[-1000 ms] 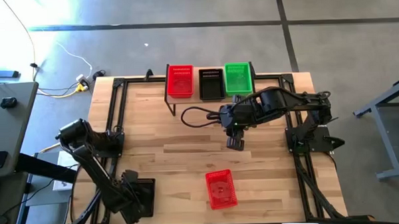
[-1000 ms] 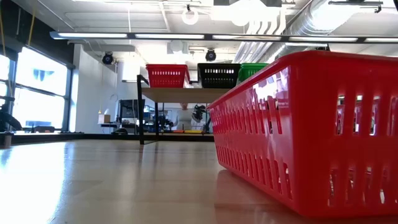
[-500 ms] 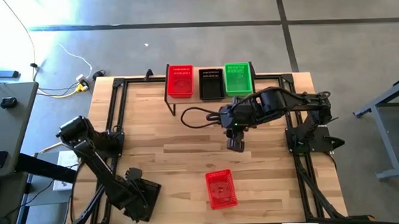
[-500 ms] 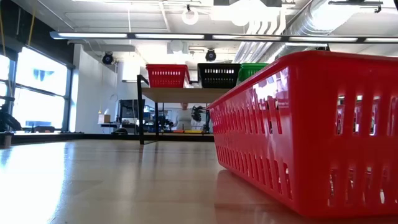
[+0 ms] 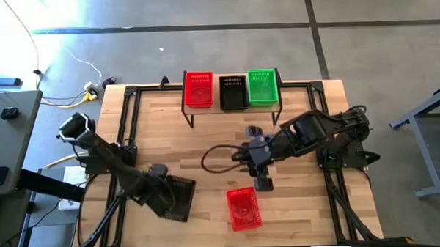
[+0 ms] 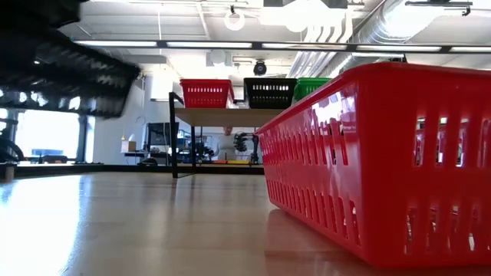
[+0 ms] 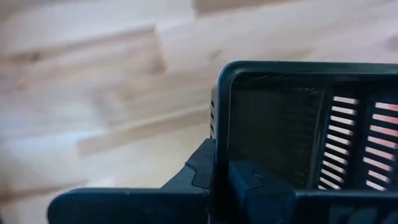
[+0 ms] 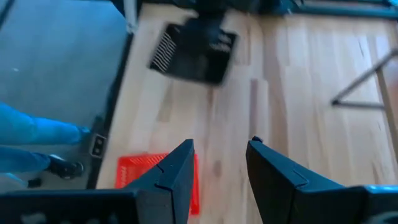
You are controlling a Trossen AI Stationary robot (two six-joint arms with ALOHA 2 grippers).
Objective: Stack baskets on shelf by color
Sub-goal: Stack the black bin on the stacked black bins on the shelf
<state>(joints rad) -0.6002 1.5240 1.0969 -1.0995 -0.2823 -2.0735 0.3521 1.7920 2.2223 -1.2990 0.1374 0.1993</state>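
A red basket [image 5: 198, 89], a black basket [image 5: 233, 92] and a green basket [image 5: 262, 87] are sitting side by side on the shelf [image 5: 192, 110] at the far edge of the tabletop [image 5: 169, 136], red toward the left arm's side, black in the middle, green toward the right arm's side; whether any of them is a stack of several cannot be told; in the low view the three are showing in a row on the plank, the red [image 6: 206, 93], the black [image 6: 269, 92] and part of the green [image 6: 308, 87]; another red basket [image 5: 244, 208] is lying alone near the front edge of the tabletop, well apart from the shelf, and is filling the near side of the low view [image 6: 383, 161]; a second black basket [image 5: 176, 197] is hanging in the air at the front on the left arm's side, with the left gripper [image 5: 166, 191] clamped on its rim; the left wrist view is showing that rim [image 7: 298, 74] gripped between the dark fingers [image 7: 255, 186], with the wood below; in the low view the same basket [image 6: 69, 73] is hanging dark and blurred above the tabletop; the right gripper [image 5: 263, 183] is hovering just beyond the lone red basket, between it and the shelf, its fingers [image 8: 177, 171] standing apart and holding nothing.
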